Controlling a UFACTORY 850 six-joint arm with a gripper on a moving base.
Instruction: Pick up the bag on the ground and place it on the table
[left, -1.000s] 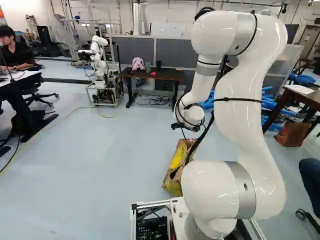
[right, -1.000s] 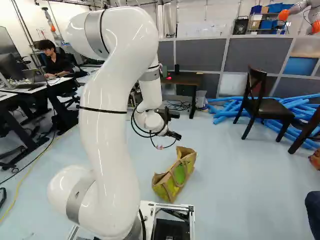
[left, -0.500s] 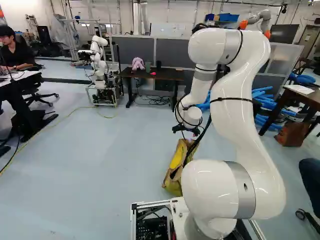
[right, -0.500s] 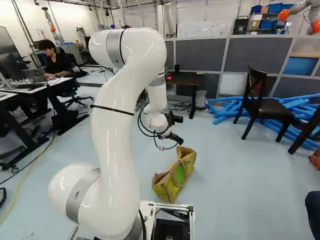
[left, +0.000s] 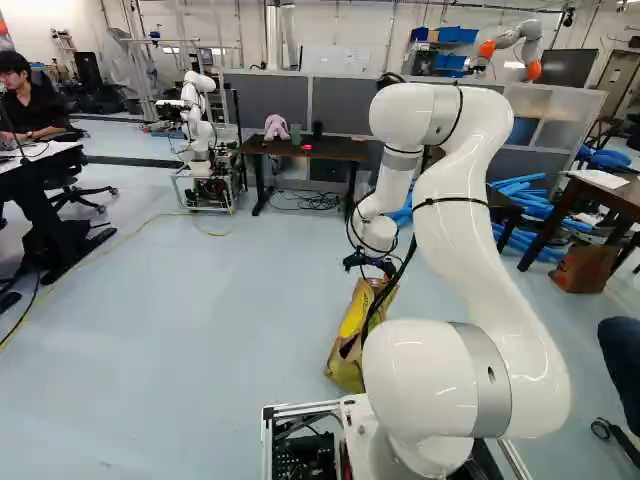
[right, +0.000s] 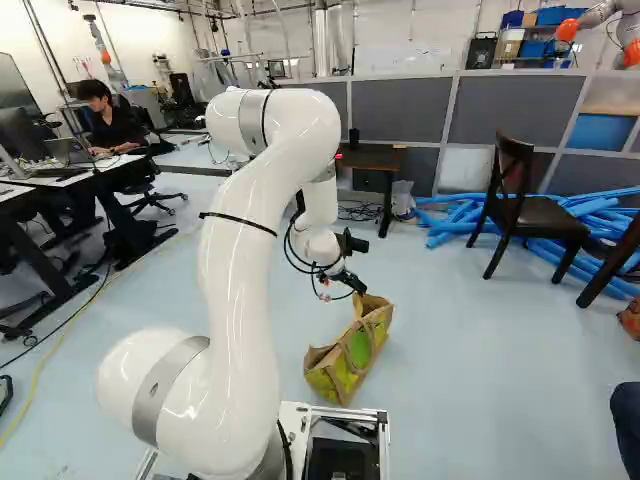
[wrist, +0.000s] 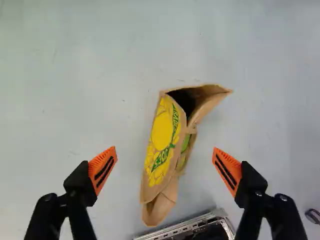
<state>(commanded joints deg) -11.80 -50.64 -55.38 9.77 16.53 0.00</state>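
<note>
In the right base view my gripper (right: 352, 284) hangs above the far end of a brown paper bag (right: 350, 352) with yellow and green print, which stands on the floor ahead of the base. The wrist view looks down on the bag (wrist: 165, 145): it lies between and ahead of the spread fingers of the gripper (wrist: 165, 162), below them, with neither orange pad seen touching it. Its mouth gapes at one end. A dark table (left: 320, 149) stands far ahead in the left base view; another dark table (left: 610, 196) is at that view's right.
A dark chair (right: 520, 205) and blue foam tubes (right: 450, 222) lie beyond the bag to the right. Another robot (left: 200, 130) stands beside the far table. A brown bag (left: 584, 267) is under the right table. My base's metal frame (wrist: 190, 225) is close to the bag.
My arm has come down and reached forward, bringing the gripper lower over the bag. The base and the bag have stayed put.
</note>
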